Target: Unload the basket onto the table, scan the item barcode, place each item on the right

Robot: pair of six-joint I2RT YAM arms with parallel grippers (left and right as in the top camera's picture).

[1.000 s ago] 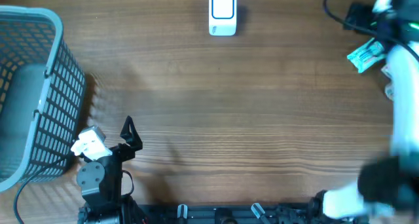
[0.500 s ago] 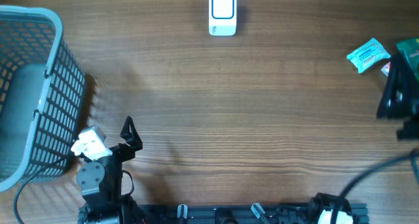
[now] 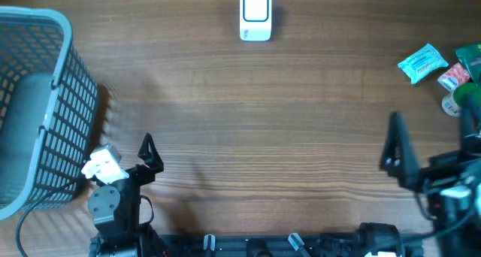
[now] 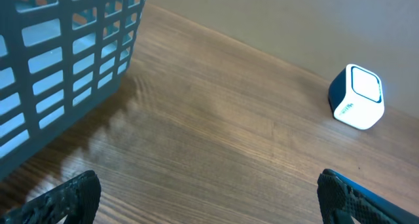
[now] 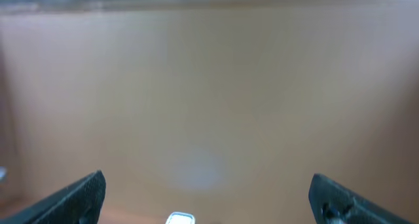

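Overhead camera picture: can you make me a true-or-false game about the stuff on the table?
The white barcode scanner sits at the far edge of the table. True.
The left gripper holds the teal packet. False: it is open and empty; the packet lies on the table at the right.
The grey basket stands on the left. True.
The right gripper is shut. False: it is open, holding nothing.

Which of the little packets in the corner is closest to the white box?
The light blue packet. It lies leftmost in the pile, toward the white scanner; the green packet and red packet sit farther right.
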